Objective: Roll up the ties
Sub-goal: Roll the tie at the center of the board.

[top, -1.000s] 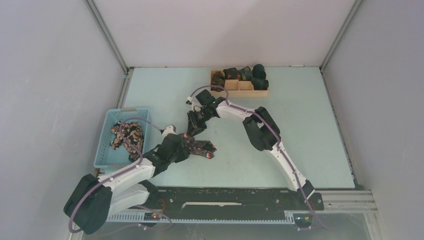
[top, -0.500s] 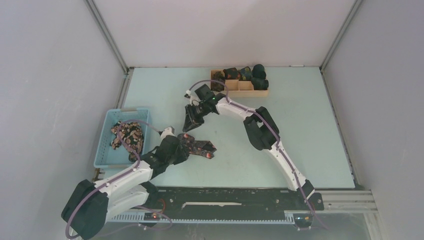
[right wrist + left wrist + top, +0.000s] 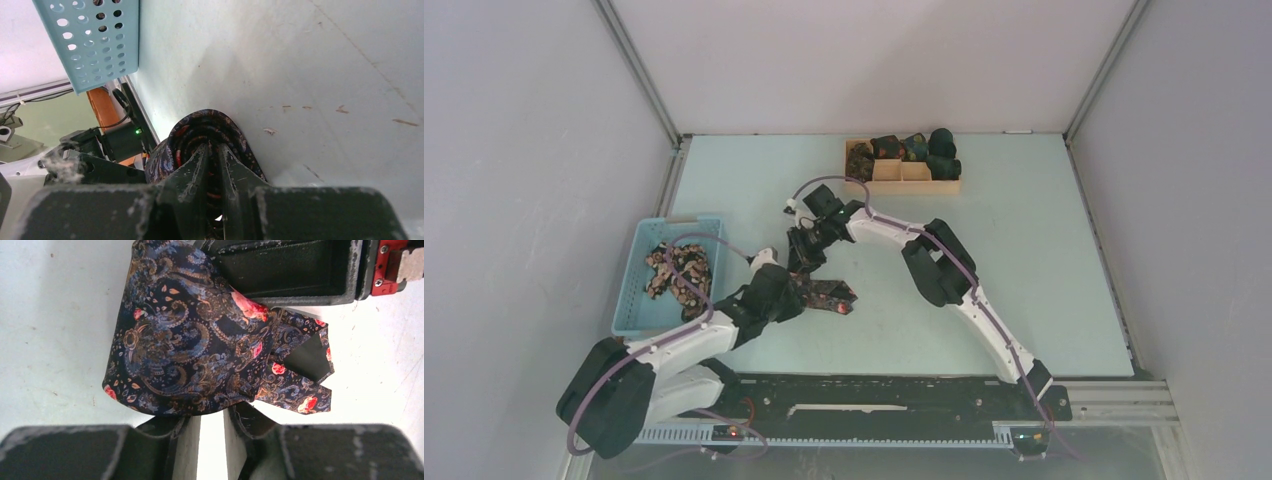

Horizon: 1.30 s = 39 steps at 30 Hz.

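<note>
Right of the basket (image 3: pixel 629 290), the right gripper (image 3: pixel 212 147) pinches the rolled tie (image 3: pixel 170 340); the left gripper (image 3: pixel 212 415), fingers nearly together, meets its edge, grip unclear.

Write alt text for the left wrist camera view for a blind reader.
A dark paisley tie with red flowers lies bunched, partly rolled, on a pale table, its near edge met by the left gripper at the bottom. The black body of the right gripper meets the tie at the top edge.
</note>
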{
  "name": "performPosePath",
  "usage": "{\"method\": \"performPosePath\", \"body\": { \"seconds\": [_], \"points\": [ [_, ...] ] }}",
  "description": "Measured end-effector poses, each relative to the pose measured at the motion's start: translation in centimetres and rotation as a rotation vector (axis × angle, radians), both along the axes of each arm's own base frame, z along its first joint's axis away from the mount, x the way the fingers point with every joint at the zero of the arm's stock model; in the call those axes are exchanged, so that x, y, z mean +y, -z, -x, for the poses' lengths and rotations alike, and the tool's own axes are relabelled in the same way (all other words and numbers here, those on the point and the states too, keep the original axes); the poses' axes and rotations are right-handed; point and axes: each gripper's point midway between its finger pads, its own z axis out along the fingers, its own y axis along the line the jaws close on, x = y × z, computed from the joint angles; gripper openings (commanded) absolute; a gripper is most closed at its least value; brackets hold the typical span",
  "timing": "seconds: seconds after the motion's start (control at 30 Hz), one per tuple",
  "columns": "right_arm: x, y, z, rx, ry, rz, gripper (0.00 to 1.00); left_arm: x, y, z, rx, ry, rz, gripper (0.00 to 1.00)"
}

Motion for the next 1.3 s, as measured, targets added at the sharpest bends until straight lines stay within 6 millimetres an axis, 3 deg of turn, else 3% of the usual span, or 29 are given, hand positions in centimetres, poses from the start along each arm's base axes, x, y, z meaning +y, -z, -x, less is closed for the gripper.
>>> {"method": "performPosePath", "body": {
  "seconds": [0.2,0.37,0.5,0.6,0.8,0.93,1.07,1.17,1.3],
  "points": [
    [-0.3,0.4,-0.2,0.004,0.008,0.005,0.21,-0.1,0.0,-0.1,-0.002,-0.001,-0.001,0.28],
    [-0.8,0.5,-1.1,-0.002,0.029,0.015,0.36,0.3,-0.1,0.3,0.003,-0.001,-0.006,0.3],
    [-1.2,-0.5,-2.6,-0.029,0.06,0.038,0.41,0.6,-0.1,0.8,0.003,-0.001,-0.006,0.32],
    [-1.7,-1.9,-4.6,-0.09,0.09,0.036,0.43,0.8,-0.2,1.2,0.006,0.001,-0.006,0.41],
    [-5.0,-4.7,-6.9,-0.194,0.166,0.095,0.42,0.9,-1.2,2.0,-0.006,0.028,0.011,0.64],
    [-7.5,-7.4,-5.4,-0.236,0.191,0.118,0.39,1.3,-2.7,2.7,-0.03,0.038,0.02,0.76],
    [-7.9,-9.0,-2.9,-0.266,0.176,0.099,0.32,1.9,-5.1,2.4,-0.066,0.024,0.023,0.79],
    [-7.6,-8.5,-0.6,-0.259,0.157,0.089,0.26,2.5,-6.4,1.7,-0.079,0.001,0.015,0.83],
    [-6.9,-6.5,1.9,-0.217,0.143,0.1,0.22,3.7,-7.1,0.6,-0.065,-0.035,-0.019,0.87]
  ]
}}
